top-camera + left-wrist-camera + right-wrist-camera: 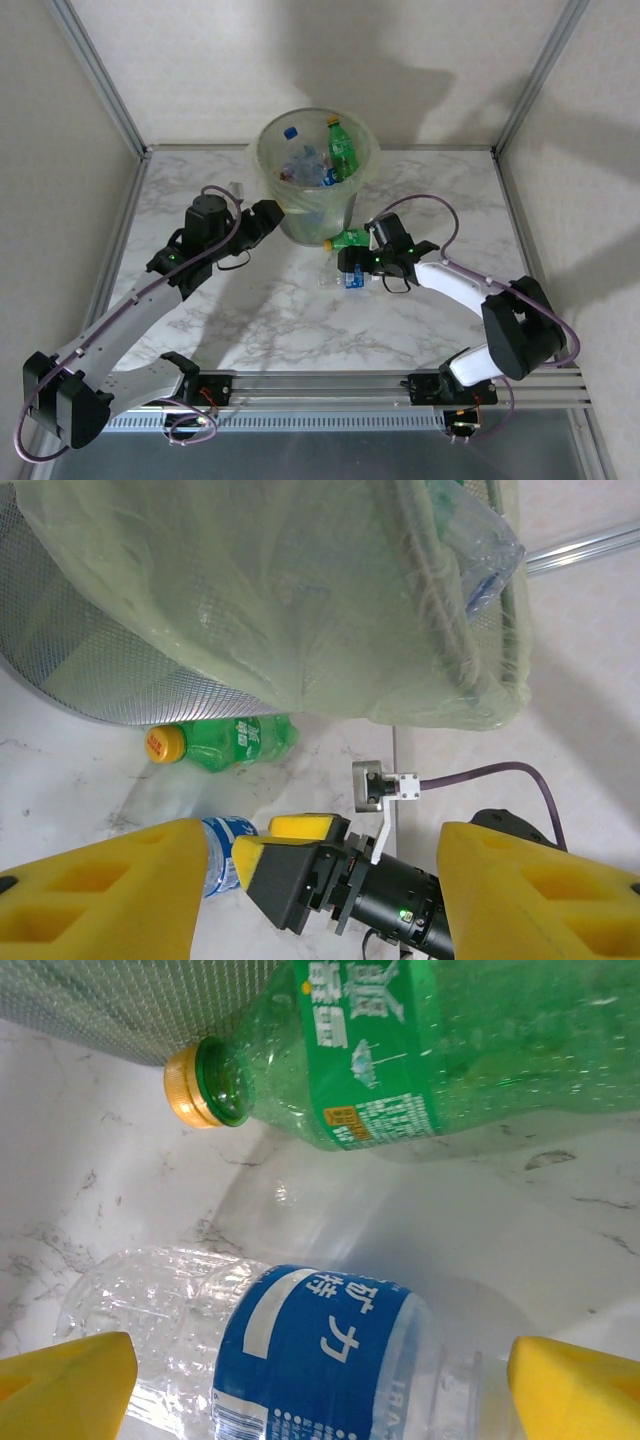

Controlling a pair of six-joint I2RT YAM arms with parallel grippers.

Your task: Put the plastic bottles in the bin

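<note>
1. The bin [315,170] stands at the far middle of the table [200,320], with several bottles inside.
2. A green bottle [450,1050] with a yellow cap lies on the table, just beside the foot of the bin.
3. A clear bottle [320,1350] with a blue label lies near it, below the fingers of the right gripper [320,1400]. These fingers are wide apart and do not clamp it.
4. The left gripper [270,215] is beside the left side of the bin, with its fingers apart and holding nothing.

Cameras: one overhead, two wrist close-ups.
Overhead looks down from behind on whole table [250,320]. Left wrist raised, facing bin [250,600] side. Right wrist very close, looking down at table. All three share green bottle [480,1050] at bin's foot.
</note>
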